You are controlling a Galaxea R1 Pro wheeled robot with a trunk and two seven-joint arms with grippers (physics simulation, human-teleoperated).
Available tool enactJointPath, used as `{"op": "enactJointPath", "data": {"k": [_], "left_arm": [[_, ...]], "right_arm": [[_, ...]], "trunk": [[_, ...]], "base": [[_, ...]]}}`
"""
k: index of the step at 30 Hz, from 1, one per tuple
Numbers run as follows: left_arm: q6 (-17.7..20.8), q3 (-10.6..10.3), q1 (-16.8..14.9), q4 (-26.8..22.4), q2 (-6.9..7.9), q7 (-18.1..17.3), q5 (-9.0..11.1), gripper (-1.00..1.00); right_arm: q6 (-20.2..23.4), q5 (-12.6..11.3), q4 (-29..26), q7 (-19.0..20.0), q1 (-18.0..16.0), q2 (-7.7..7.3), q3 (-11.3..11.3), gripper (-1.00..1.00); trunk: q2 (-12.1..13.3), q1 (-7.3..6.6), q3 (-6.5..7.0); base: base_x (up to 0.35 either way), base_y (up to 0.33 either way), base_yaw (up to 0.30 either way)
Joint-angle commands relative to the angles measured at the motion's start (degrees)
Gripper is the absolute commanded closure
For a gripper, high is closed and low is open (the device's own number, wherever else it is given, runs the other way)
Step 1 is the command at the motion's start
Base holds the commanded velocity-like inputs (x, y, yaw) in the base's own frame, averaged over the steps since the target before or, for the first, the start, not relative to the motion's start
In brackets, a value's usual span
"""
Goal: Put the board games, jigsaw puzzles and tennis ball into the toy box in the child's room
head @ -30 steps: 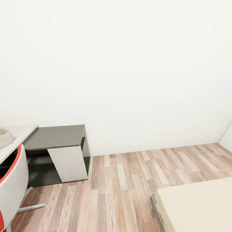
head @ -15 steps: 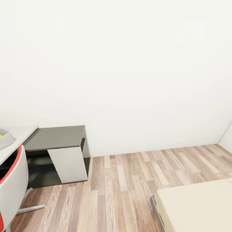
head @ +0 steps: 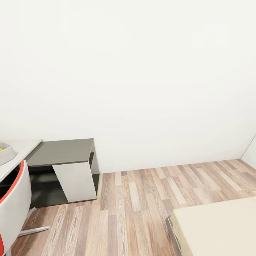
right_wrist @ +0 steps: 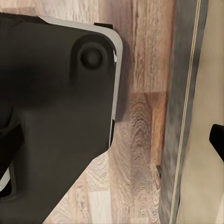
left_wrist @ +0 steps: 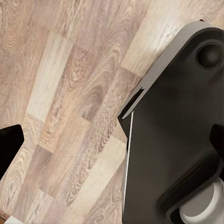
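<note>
A corner of the light-grey toy box [head: 6, 153] shows at the far left edge of the head view, on the pale table [head: 25, 146]. A bit of yellow-green shows inside it, too small to identify. The cream bed [head: 217, 229] with its dark base fills the lower right corner, and the part in view is bare. My left gripper [left_wrist: 112, 144] hangs open over the plank floor beside my dark base. My right gripper [right_wrist: 112, 140] is open too, above the floor by the bed's edge [right_wrist: 186, 116]. Neither holds anything. Board games and jigsaw puzzles are out of view.
A dark-grey side cabinet [head: 61, 151] with a white slanted panel joins the table. A white chair with red trim [head: 12, 199] stands at the lower left. Wood plank floor [head: 142, 199] lies open between cabinet and bed. A white wall rises behind.
The whole head picture has shifted by a few pixels, so the camera moved slightly. Nothing in the room has moved.
</note>
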Motion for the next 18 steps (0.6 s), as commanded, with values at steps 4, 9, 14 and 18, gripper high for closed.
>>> {"op": "enactJointPath", "data": {"k": [4, 9, 14, 18], "left_arm": [[-0.1, -0.5, 0.0, -0.2, 0.02, 0.3, 0.4, -1.0], [-0.1, -0.5, 0.0, -0.2, 0.02, 0.3, 0.4, -1.0], [-0.1, -0.5, 0.0, -0.2, 0.02, 0.3, 0.4, -1.0], [-0.1, -0.5, 0.0, -0.2, 0.02, 0.3, 0.4, -1.0]], "right_arm": [[-0.1, -0.5, 0.0, -0.1, 0.0, -0.04, 0.5, -1.0], [-0.2, -0.5, 0.0, -0.1, -0.1, -0.07, 0.5, -1.0], [-0.2, -0.5, 0.0, -0.1, -0.2, -0.09, 0.5, -1.0], [-0.2, -0.5, 0.0, -0.1, -0.2, -0.09, 0.5, -1.0]], "trunk": [[-0.1, 0.03, -0.11], [-0.1, 0.03, -0.1], [-0.1, 0.03, -0.1], [-0.1, 0.03, -0.1]], "base": [[0.0, 0.0, 0.0], [0.0, 0.0, 0.0], [0.0, 0.0, 0.0], [0.0, 0.0, 0.0]]}}
